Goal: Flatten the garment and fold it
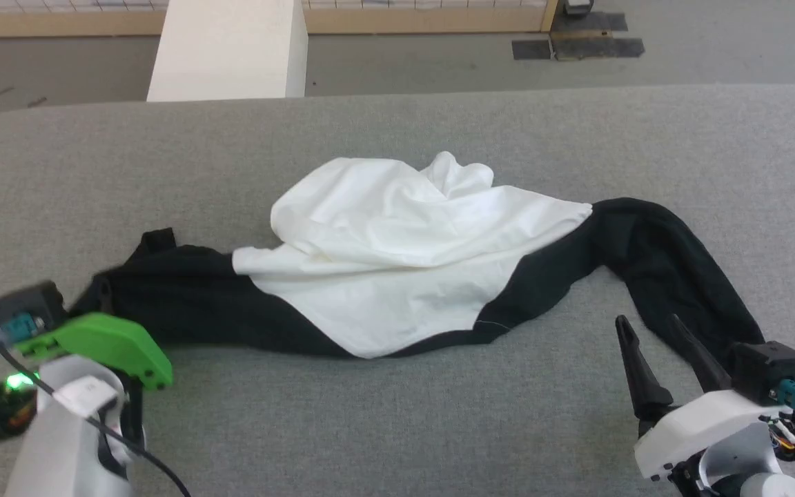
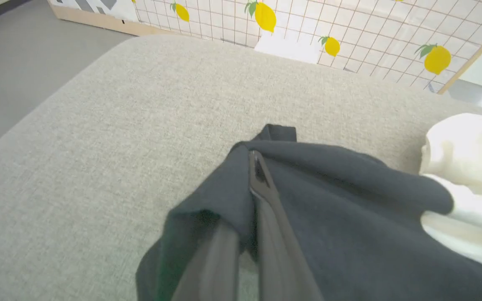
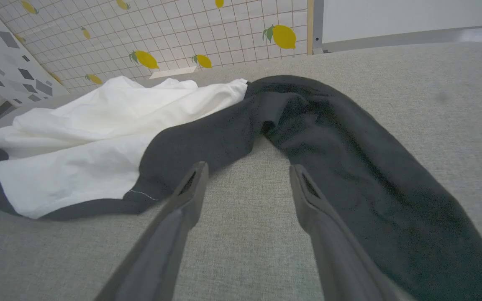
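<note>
Cloth spreads across the middle of the head view: the garment [image 1: 384,276] lies crumpled on the grey table [image 1: 439,428], its white body bunched at the centre and one black sleeve trailing toward each lower corner. The left pincer [image 2: 254,159] is clamped tight on a fold of black sleeve. In the left wrist view the dark cloth wraps both sides of the fingers [image 2: 274,225] and hides most of one of them. In the head view that pincer's tips show just past a green housing [image 1: 111,345] at the lower left (the black cloth just beyond it is blurred). The right pincer [image 1: 646,323] stands wide apart at the lower right with nothing in it, its tips over bare table just beside the other sleeve. They do not touch the surface. That sleeve's cuff end is hidden behind the right wrist. A white box [image 1: 232,48] beyond the table's far edge is cut off by the top of the frame.
</note>
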You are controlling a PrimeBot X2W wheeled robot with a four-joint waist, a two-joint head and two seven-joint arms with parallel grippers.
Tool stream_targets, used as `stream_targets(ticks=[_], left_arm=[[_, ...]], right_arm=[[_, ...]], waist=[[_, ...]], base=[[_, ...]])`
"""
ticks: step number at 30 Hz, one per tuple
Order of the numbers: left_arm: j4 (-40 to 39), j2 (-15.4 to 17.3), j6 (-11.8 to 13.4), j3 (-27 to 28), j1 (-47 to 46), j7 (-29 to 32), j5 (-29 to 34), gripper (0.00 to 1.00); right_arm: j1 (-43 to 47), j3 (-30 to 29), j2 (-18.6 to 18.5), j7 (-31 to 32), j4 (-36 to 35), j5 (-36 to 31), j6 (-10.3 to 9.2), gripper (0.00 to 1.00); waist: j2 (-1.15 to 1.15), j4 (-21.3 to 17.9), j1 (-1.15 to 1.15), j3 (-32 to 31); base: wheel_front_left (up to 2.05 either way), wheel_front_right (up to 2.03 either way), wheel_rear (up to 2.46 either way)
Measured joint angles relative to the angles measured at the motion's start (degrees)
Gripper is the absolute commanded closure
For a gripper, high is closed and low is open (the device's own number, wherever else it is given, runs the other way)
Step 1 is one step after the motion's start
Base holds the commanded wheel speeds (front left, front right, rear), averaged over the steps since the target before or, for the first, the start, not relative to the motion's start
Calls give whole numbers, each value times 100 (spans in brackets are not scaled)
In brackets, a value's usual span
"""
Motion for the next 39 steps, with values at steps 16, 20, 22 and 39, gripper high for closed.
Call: stream_targets(ticks=[16,20,22,39], left_arm=[[1013,-557,-349,-124,-248,-680,-407,0],[723,-839,-383,-298,278,-677,-493,0],[565,-949,-392,-416,456,-669,-506,0],[1202,-1024,-214,-620,-210,119,-849,0]], right_arm=[[-88,12,-1,110,27,-45,0,0],[-66,46,0,159,4,-45,0,0],[-64,62,0,177,-1,-45,0,0],[-65,201,0,254,-49,-35,0,0]], waist=[[0,72,0,61],[0,195,0,-75],[0,270,0,-132],[0,5,0,-70]], base=[[0,0,0],[0,0,0],[0,0,0],[0,0,0]])
